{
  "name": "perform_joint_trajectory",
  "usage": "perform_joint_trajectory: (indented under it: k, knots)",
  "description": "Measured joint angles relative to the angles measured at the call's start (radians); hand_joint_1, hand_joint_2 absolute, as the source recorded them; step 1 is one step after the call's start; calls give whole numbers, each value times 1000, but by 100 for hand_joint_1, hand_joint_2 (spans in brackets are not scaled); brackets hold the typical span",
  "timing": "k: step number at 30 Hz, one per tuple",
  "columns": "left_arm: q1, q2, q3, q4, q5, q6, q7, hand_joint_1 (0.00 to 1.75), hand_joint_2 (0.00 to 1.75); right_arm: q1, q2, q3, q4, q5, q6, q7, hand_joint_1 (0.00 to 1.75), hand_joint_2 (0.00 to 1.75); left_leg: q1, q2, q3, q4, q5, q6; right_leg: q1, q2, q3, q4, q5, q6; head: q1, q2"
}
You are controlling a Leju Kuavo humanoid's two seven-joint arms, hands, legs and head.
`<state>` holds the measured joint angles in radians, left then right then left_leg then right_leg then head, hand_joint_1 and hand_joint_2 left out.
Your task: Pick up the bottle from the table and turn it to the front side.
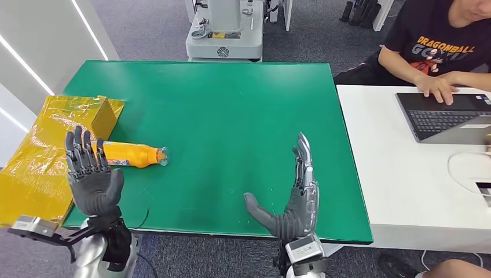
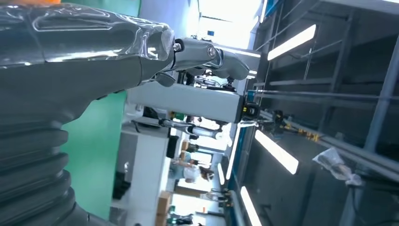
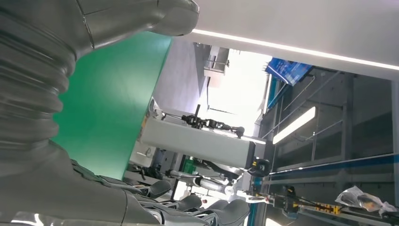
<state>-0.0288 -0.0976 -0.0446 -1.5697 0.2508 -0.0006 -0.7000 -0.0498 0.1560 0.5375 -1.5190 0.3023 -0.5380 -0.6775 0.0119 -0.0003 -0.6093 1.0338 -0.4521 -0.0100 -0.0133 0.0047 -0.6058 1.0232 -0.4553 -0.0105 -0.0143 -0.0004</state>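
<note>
Both of the robot's hands hover at the near edge of the green rectangular table top [image 1: 231, 104]. Its left hand [image 1: 91, 174] stands upright with fingers [image 1: 78, 149] spread and straight, holding nothing; the fingertips overlap the base end of the orange plastic bottle [image 1: 130, 154] from the head view, though contact cannot be judged. That bottle lies on its side near the table's left edge, cap pointing right, just beside a yellow foil-wrapped box [image 1: 55, 136]. The right hand [image 1: 292, 197] is likewise released, palm turned inward, thumb out, well apart from the bottle.

From the wrist views, the left hand [image 2: 70, 52] and right hand [image 3: 84, 28] appear against ceiling lights. Bare green surface stretches between the hands. A person [image 1: 446, 40] types on a dark laptop [image 1: 446, 116] at the adjoining white desk [image 1: 405, 185].
</note>
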Motion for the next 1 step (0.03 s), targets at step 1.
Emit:
perform_joint_trajectory:
  k: [1]
  knots:
    - [8, -16, -6, -9, -5, 6, 0, 0, 175, 1, 0, 0, 0, 0, 0, 1, 0, 175, 0, 0, 0, 0, 0, 0, 0, 0, 0, 0, 0, 0, 0, 0]
